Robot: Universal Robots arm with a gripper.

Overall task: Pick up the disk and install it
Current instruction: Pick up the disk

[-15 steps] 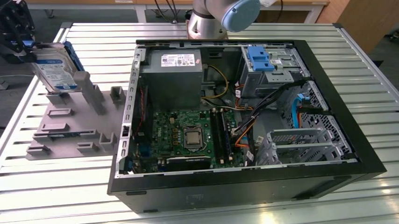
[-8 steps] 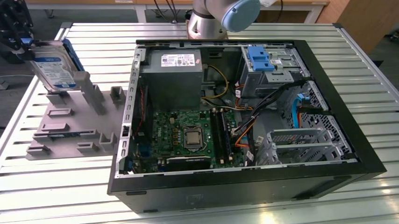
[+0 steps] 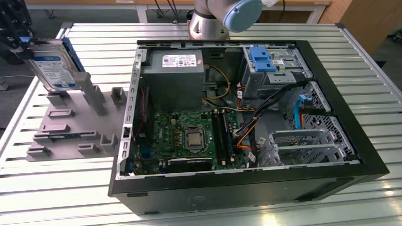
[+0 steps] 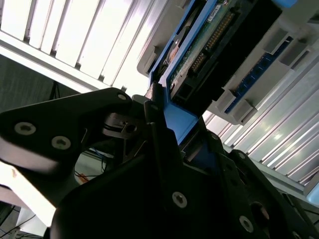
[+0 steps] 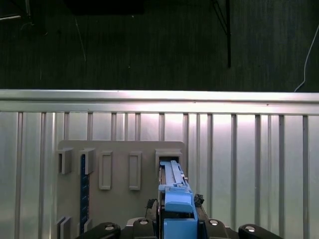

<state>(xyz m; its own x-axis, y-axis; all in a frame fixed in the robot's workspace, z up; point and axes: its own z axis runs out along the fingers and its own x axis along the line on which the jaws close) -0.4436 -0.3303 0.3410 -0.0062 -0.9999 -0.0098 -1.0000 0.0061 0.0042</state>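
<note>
— What is the surface?

— A slatted metal bench (image 3: 69, 197), bright with glare. Nearest in the exterior view stands an open computer case (image 3: 251, 193), lying on its side with its black wall towards the camera.

— And inside it?

— A green motherboard (image 3: 188, 136) in the near part. Behind that sits a grey power supply (image 3: 174, 70) with a white sticker. A blue latch (image 3: 262, 59) lies flat on top of the drive cage towards the exterior view's right.

— Where is the disk?

— Outside the case, at the exterior view's left. A grey holder plate (image 3: 69, 127) with raised slots lies flat on the bench just beside the case. The disk (image 3: 55, 70) is upright on its edge over the far corner of that plate, label side facing the camera.

— Is it clear of its slot?

— I cannot tell; its lower edge is right at the upright blocks.

— What about the tool?

— The tool (image 3: 18, 46) is closed on the disk's blue side rail. In the second wrist view the black fingers (image 4: 154, 134) pinch the blue plastic, with the disk's circuit board (image 4: 209, 40) just past them. In the first wrist view the tool (image 5: 177, 225) holds the rail edge-on above the plate.

— What is farthest back?

— The arm (image 3: 217, 19) rises behind the case. In the first wrist view, dark floor (image 5: 149, 45) lies past the bench's edge.
</note>
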